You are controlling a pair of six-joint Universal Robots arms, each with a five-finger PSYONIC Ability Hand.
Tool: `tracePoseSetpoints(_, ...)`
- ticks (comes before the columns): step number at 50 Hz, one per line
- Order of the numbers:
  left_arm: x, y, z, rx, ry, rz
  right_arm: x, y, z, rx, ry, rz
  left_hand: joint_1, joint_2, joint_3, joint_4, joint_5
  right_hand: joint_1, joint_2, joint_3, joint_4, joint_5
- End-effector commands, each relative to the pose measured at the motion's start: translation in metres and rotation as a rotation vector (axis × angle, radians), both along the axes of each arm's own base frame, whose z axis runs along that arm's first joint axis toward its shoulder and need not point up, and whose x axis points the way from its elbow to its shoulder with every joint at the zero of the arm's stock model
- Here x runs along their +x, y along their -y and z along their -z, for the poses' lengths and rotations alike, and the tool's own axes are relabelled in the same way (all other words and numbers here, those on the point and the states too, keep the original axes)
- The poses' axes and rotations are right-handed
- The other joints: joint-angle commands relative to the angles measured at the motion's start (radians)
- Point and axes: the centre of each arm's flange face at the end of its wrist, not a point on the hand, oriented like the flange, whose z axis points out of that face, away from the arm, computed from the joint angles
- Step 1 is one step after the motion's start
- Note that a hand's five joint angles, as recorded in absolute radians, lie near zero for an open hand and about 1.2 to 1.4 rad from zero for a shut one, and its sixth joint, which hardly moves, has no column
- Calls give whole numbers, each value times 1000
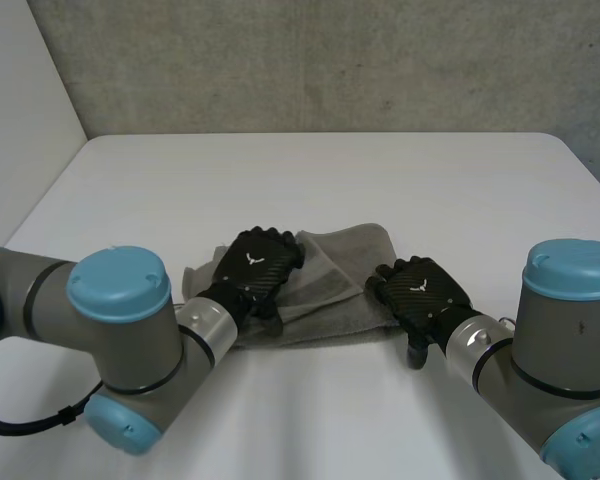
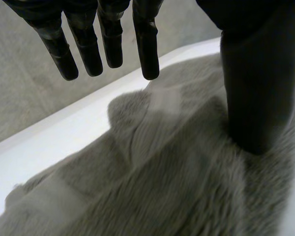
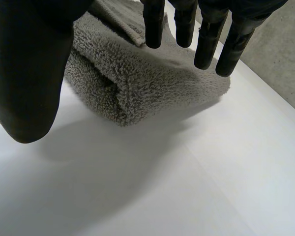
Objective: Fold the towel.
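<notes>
One folded towel [image 1: 342,272] on table [image 1: 330,175], beneath left hand [image 1: 255,264].

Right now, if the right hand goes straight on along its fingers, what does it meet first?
Probably the folded end of the grey towel, just ahead of the right hand; depth is unclear, so it might pass above.

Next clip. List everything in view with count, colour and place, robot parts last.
towel: one, grey, mid-table, folded over at its right end
table: one, white, under the towel
wall: one, grey, behind the table
left hand: one, black, open, over the towel's left part
right hand: one, black, open, over the towel's right end
left arm: one, grey with light-blue caps, near left
right arm: one, grey with light-blue caps, near right
</notes>
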Motion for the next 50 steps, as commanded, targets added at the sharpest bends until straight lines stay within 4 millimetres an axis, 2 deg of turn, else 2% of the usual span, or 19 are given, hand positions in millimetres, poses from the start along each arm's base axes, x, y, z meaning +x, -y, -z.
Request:
tracePoseSetpoints(1, 6, 22, 15, 10, 42, -96, 0, 0, 0, -9, 10, 1, 28, 23, 25, 25, 22, 59, 62, 63, 57, 70)
tracePoseSetpoints(3, 10, 28, 13, 0, 47, -136, 0, 0, 0, -15, 15, 4, 63, 59, 60, 60, 57, 71, 74, 75, 69, 82)
tracePoseSetpoints(5, 36, 53, -3, -46, 39, -303, 1, 0, -5, -36, 33, 5, 81, 76, 78, 78, 75, 101, 103, 104, 99, 111)
tracePoseSetpoints(6, 36, 54, -4, -46, 39, -304, 1, 0, -5, -36, 33, 5, 81, 76, 78, 78, 75, 101, 103, 104, 99, 111)
tracePoseSetpoints(8, 57, 68, -20, -85, 21, -426, 2, 2, -9, -50, 59, 12, 87, 82, 83, 84, 81, 136, 138, 139, 134, 146)
tracePoseSetpoints(12, 62, 73, -24, -96, 15, -457, 2, 4, -11, -51, 85, 21, 87, 82, 83, 84, 81, 177, 179, 180, 175, 187)
tracePoseSetpoints(14, 63, 72, -22, -89, 20, -458, 3, 5, -11, -50, 96, 25, 87, 82, 83, 84, 81, 212, 215, 216, 210, 223)
tracePoseSetpoints(18, 63, 61, -5, -43, 62, -438, 6, 8, -9, -52, 113, 17, 81, 76, 78, 78, 75, 320, 323, 324, 319, 331)
tracePoseSetpoints(22, 56, 51, -2, -33, 67, -409, 9, 9, -4, -42, 119, 6, 72, 67, 69, 69, 66, 353, 356, 357, 351, 364)
tracePoseSetpoints(26, 45, 38, -13, -53, 46, -365, 11, 13, 4, -29, 109, 9, 69, 64, 66, 66, 63, 426, 429, 430, 424, 437)
tracePoseSetpoints(31, 45, 34, -24, -76, 29, -361, 10, 17, 9, -19, 102, 17, 66, 62, 63, 63, 60, 450, 453, 454, 448, 461)
tracePoseSetpoints(38, 46, 34, -26, -78, 29, -361, 9, 19, 13, -8, 98, 24, 87, 82, 83, 84, 81, 400, 403, 404, 398, 411)
tracePoseSetpoints(39, 46, 34, -25, -76, 30, -359, 9, 18, 13, -4, 98, 20, 95, 91, 92, 92, 89, 499, 502, 503, 497, 510)
tracePoseSetpoints(41, 46, 34, -24, -73, 31, -358, 9, 18, 14, -5, 94, 18, 92, 88, 89, 90, 87, 936, 938, 939, 934, 946)
tracePoseSetpoints(42, 46, 34, -24, -73, 31, -358, 9, 18, 14, -5, 94, 18, 92, 88, 89, 90, 87, 937, 940, 941, 936, 948)
tracePoseSetpoints(43, 48, 35, -24, -70, 32, -358, 8, 20, 14, -4, 91, 25, 92, 88, 89, 90, 87, 1091, 1094, 1095, 1090, 1102)
tracePoseSetpoints(48, 48, 35, -28, -76, 24, -352, 2, 18, 17, 29, 66, 47, 90, 85, 86, 87, 84, 1148, 1150, 1151, 1146, 1158)
tracePoseSetpoints(49, 48, 35, -31, -82, 18, -351, -8, 20, 17, 52, 48, 72, 90, 85, 86, 87, 84, 1148, 1150, 1151, 1146, 1158)
tracePoseSetpoints(50, 48, 35, -32, -82, 18, -351, -8, 20, 17, 52, 47, 73, 90, 85, 86, 87, 84, 1148, 1150, 1151, 1146, 1158)
